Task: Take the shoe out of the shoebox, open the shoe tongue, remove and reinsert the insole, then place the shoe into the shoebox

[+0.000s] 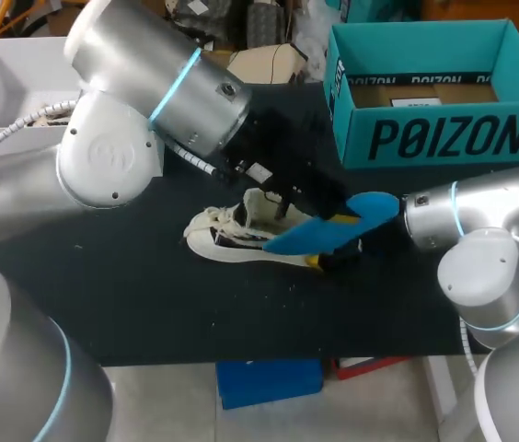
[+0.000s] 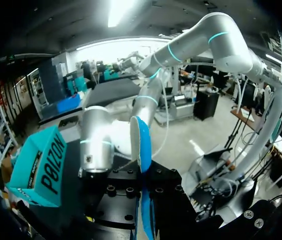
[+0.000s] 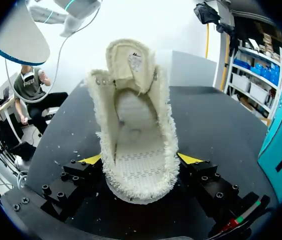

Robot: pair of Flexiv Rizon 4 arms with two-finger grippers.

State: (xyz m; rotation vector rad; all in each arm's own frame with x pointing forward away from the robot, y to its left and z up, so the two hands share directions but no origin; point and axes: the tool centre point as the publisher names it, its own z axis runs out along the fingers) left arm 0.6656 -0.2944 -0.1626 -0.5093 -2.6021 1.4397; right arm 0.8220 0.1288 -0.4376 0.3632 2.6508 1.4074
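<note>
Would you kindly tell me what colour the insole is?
The insole is blue, clearest in head view.

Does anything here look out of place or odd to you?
The blue insole is out of the white shoe, pinched in the left gripper above it. The shoe sits outside its teal shoebox, heel clamped by the right gripper. Its collar edge looks frayed, with white flecks on the table beside it.

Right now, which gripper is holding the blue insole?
The left gripper: it is shut on the blue insole, while the right gripper clamps the cream shoe at its heel end.
</note>
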